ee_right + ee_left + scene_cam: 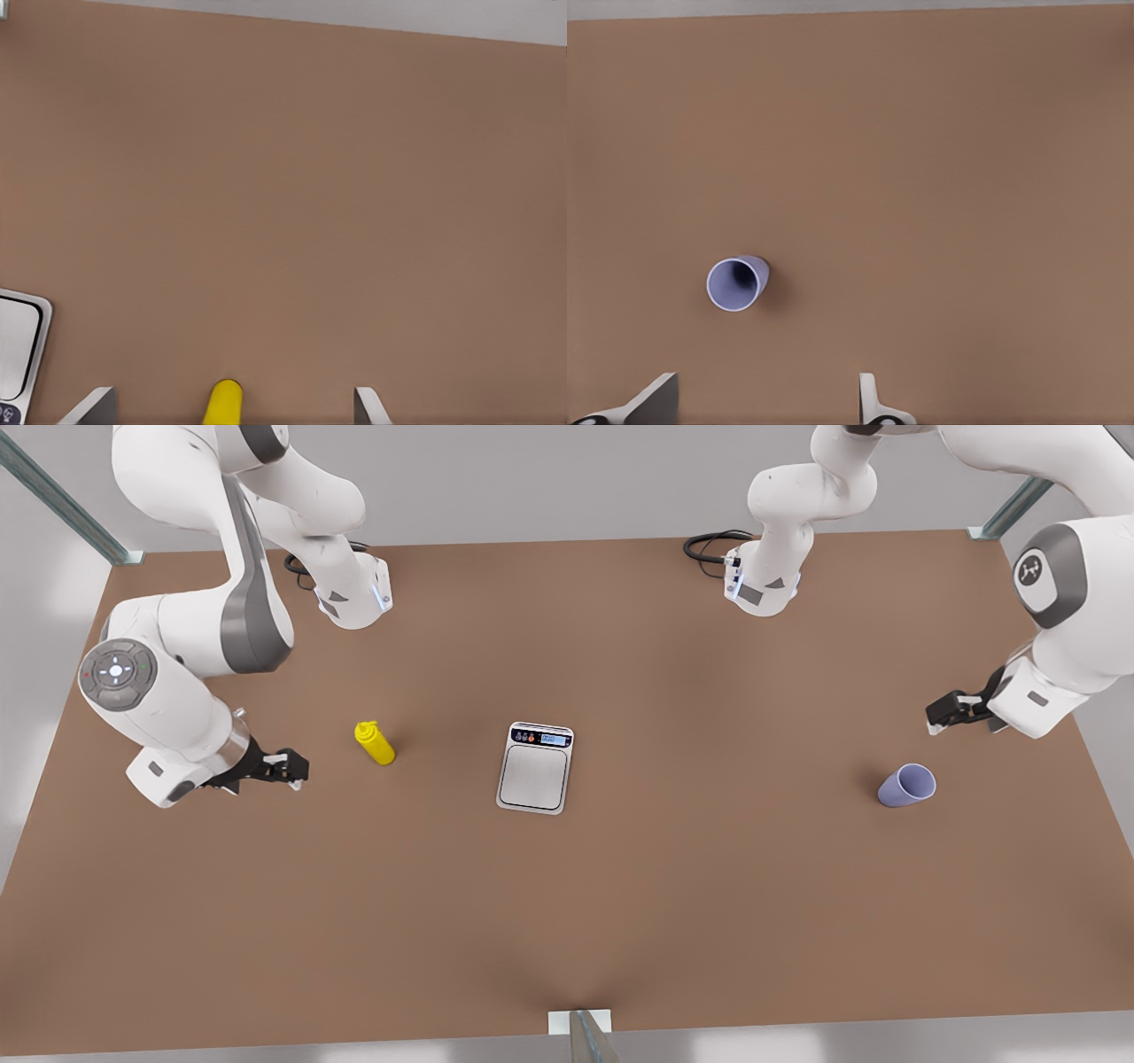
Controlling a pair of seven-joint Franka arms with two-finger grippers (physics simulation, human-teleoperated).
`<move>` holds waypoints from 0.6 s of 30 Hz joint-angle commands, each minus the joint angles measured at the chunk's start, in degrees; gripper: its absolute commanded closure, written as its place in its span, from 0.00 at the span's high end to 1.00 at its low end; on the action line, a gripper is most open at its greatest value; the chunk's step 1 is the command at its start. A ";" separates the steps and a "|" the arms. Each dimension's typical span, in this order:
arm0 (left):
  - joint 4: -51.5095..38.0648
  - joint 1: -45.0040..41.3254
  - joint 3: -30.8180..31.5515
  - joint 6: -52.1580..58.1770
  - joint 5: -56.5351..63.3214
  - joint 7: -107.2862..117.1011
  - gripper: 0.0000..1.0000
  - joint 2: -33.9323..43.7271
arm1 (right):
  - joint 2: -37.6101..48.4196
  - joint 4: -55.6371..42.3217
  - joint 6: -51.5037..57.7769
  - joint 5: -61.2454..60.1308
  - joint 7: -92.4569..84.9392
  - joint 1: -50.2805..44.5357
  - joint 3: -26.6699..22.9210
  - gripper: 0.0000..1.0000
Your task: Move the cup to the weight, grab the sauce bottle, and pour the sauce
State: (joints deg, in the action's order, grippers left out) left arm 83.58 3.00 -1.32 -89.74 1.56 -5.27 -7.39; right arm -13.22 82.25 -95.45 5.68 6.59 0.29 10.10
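Observation:
The lavender cup (907,786) stands mouth up on the brown table at the front view's right, apart from everything else. My left gripper (943,713) hovers behind it, open and empty; the left wrist view shows the cup (735,283) beyond the spread fingertips (873,403). The weight (534,775), a silver scale with a black display strip, lies at the table's middle. The yellow sauce bottle (376,743) stands upright to its left. My right gripper (291,766) is open just left of the bottle. In the right wrist view the bottle (223,403) sits between the fingertips (93,407), with the scale's corner (18,354) beside it.
Both arm bases (354,598) (762,584) with black cables stand at the table's back edge. Metal frame struts rise at the back corners, and a bracket (580,1027) sits at the front edge. Bare tabletop lies between the cup and the scale.

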 commanded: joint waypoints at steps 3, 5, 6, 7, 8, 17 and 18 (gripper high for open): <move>0.00 1.04 -0.09 0.09 0.37 -0.53 1.00 -1.22 | 0.12 0.10 1.66 0.12 -0.26 -3.01 0.09 1.00; 0.09 8.51 -0.09 -0.26 0.64 -4.56 1.00 -7.55 | 0.12 -0.07 6.85 -0.32 -0.44 -5.38 0.09 1.00; 0.09 11.68 -0.09 -2.81 0.46 -7.47 1.00 -10.27 | 0.12 -0.07 7.73 -0.85 -0.26 -6.00 0.09 1.00; 0.09 12.82 -0.09 -5.71 0.38 -7.56 1.00 -12.74 | 0.12 -0.07 8.52 -0.67 -0.88 -6.35 0.09 1.00; 0.35 13.53 -0.09 -10.01 0.29 -7.65 1.00 -15.02 | 0.39 -0.16 10.37 -0.76 -16.74 -5.30 -0.17 1.00; 27.25 15.20 -0.88 -36.21 -0.15 -7.65 1.00 -12.04 | -10.50 10.47 15.64 -43.03 -108.98 29.51 -0.35 1.00; 27.25 15.29 -0.88 -36.21 -0.15 -7.65 1.00 -12.56 | -13.32 13.46 15.38 -47.87 -113.63 32.23 -0.35 1.00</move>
State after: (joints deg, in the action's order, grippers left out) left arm 110.87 18.63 -2.20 -125.95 1.46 -12.92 -20.38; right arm -27.22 97.04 -80.55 -42.21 -109.21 33.00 9.74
